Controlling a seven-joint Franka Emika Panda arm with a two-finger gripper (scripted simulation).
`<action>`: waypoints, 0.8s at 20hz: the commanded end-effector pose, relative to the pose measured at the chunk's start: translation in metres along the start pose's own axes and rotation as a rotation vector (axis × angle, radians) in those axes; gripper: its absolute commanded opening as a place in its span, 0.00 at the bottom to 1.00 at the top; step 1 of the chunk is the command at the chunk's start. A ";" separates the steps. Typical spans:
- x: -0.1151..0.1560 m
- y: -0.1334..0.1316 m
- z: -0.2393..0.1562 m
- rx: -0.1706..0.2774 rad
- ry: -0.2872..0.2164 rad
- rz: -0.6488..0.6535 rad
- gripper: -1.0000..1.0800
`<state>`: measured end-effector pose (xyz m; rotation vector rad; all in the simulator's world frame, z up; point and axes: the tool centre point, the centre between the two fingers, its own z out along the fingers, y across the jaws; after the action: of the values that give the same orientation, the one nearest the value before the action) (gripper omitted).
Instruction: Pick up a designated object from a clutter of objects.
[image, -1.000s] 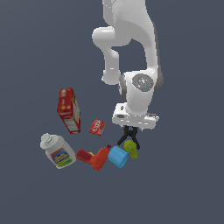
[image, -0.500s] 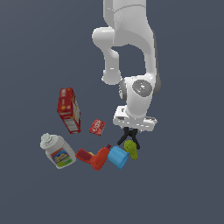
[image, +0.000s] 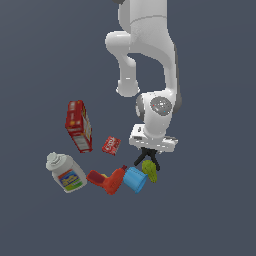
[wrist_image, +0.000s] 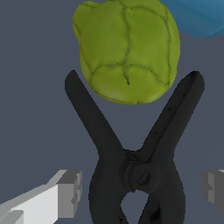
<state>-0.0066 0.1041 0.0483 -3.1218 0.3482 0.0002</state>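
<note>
On the grey floor (image: 210, 210), the arm's tool (wrist_image: 139, 192) straddles the black clamp (wrist_image: 135, 162).

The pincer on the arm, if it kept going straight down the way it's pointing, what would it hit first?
Most likely the matte black spring clamp: the wrist view shows its pivot body centred between the pincer's open grey fingers. The lumpy yellow-green pear-shaped item lies beyond the clamp's legs. Remaining depth is unclear.

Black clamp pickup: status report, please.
Gripper open, fingers straddling the black clamp at its pivot. Clamp not gripped yet. Green item lies between the clamp's legs; blue cup adjacent.
</note>
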 end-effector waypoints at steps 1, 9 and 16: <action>-0.001 0.000 0.012 0.000 0.000 0.001 0.96; 0.000 0.000 0.030 0.000 0.000 0.001 0.96; 0.000 0.000 0.030 0.000 0.000 0.001 0.00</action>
<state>-0.0064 0.1072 0.0211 -3.1206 0.3426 -0.0037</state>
